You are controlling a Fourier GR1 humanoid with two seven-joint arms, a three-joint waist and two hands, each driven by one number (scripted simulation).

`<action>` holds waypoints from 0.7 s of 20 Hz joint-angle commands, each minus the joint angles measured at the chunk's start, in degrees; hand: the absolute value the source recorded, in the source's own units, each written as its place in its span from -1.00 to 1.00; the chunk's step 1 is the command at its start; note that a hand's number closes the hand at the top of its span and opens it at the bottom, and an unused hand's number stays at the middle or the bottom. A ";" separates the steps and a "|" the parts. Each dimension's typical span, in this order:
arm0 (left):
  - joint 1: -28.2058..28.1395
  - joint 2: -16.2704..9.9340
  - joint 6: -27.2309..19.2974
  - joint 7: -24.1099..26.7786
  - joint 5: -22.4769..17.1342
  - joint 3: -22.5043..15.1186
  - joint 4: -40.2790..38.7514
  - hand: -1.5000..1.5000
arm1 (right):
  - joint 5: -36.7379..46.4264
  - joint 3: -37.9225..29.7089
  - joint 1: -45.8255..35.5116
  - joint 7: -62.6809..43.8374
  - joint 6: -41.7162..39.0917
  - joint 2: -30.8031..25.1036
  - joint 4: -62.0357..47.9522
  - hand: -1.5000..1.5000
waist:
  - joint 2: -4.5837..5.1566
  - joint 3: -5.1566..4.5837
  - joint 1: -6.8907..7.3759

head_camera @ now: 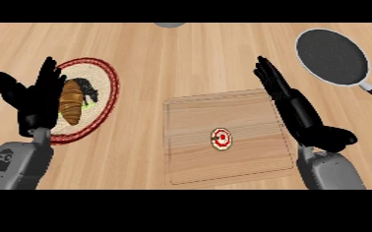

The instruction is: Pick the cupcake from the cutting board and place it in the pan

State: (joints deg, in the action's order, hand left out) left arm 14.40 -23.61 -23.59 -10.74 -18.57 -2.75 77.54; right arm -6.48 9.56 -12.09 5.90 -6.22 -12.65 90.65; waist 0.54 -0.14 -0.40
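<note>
Fingers (266, 73) of the right hand (301, 113) straight and released, beside the cutting board (240, 164).
The cupcake (222, 139) sits mid-board; the pan (332, 56) lies apart on the desk (181, 59); left hand (40, 101) rests open.

Cupcake (222, 139) centred on cutting board (196, 162), pan (332, 56) far right, my right hand (294, 108) open beside board, my left hand (40, 98) open over plate (102, 86).
</note>
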 commanded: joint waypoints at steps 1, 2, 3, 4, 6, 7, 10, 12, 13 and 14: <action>-0.37 3.79 1.06 2.68 2.04 -2.57 1.18 0.00 | -2.17 -0.51 -1.67 1.44 -4.99 -0.04 -2.37 1.00 | -0.51 0.14 0.46; -3.10 4.05 3.70 8.78 2.13 -3.73 2.67 0.00 | -4.15 0.75 -2.07 2.05 -6.36 0.96 -1.24 1.00 | -0.51 0.12 0.80; -0.87 2.96 5.07 6.19 1.56 -4.98 6.70 0.00 | -7.63 -0.98 -5.64 2.57 -9.51 0.32 -2.52 1.00 | -0.55 0.20 1.53; -1.19 6.24 5.74 10.71 3.60 -8.87 6.68 0.00 | -9.57 0.57 -6.56 1.67 -12.64 0.26 -1.37 1.00 | -0.47 0.15 1.31; -0.89 6.23 9.08 13.08 4.50 -12.29 10.64 0.00 | -12.73 2.22 -7.42 4.35 -16.60 2.34 -1.92 1.00 | -0.56 0.25 2.15; -1.42 7.30 8.71 11.75 3.34 -12.21 8.99 0.00 | 7.55 -1.64 -7.28 1.87 -5.92 -10.51 -3.51 1.00 | -0.80 -0.23 -0.39; -7.27 6.83 12.57 17.95 4.11 -13.07 9.59 0.00 | -6.38 -7.06 1.98 7.58 -13.29 -8.00 -5.02 -1.00 | -0.53 0.15 0.16; -10.18 11.16 6.74 15.80 7.66 -17.66 14.46 0.00 | -5.71 -6.60 6.82 13.25 -18.47 -10.75 -4.08 -1.00 | -0.70 0.18 0.16; -9.37 11.39 7.98 17.49 8.49 -18.34 12.58 0.00 | -1.97 -6.08 2.48 15.62 -19.26 -11.64 -9.06 -1.00 | -0.51 0.18 0.57; -11.32 9.65 10.71 17.33 5.75 -15.98 12.90 0.00 | -0.41 -6.80 2.39 15.71 -18.69 -12.61 -7.83 -1.00 | -0.55 0.15 0.58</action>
State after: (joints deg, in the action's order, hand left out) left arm 6.40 -14.58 -14.84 4.62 -12.92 -17.68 89.14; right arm -9.93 4.17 -10.58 16.61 -21.23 -21.29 84.52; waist -0.02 0.02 0.10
